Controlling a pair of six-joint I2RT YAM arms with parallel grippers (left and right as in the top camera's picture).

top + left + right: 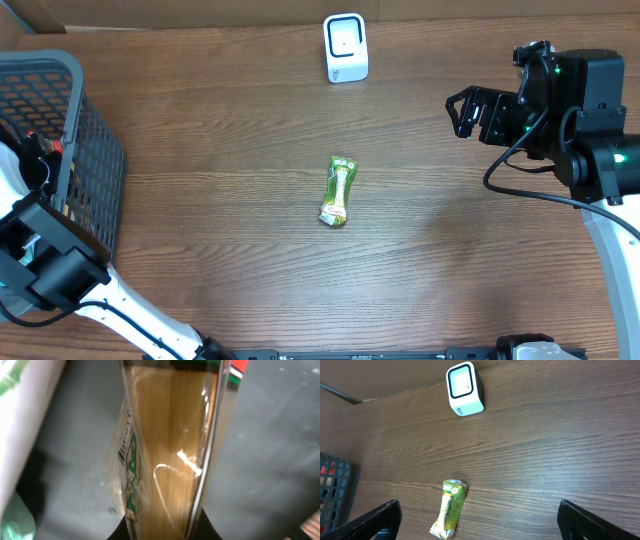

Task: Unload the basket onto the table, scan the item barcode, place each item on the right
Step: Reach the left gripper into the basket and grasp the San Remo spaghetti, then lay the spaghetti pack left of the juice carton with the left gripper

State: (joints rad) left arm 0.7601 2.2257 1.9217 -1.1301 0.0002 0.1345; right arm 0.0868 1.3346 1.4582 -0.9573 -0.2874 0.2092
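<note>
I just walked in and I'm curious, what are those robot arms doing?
The left gripper is down in the basket, shut on a clear packet of spaghetti with a barcode on its side. The right gripper hangs open over the table, holding nothing. A green snack packet lies mid-table, and the white scanner stands at the far edge.

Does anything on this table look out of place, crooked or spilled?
Only mildly: the green crinkled snack wrapper lies alone in the middle of the brown wooden table, slightly tilted, apart from the black mesh basket and the white box-shaped scanner. Nothing looks spilled or broken.
</note>
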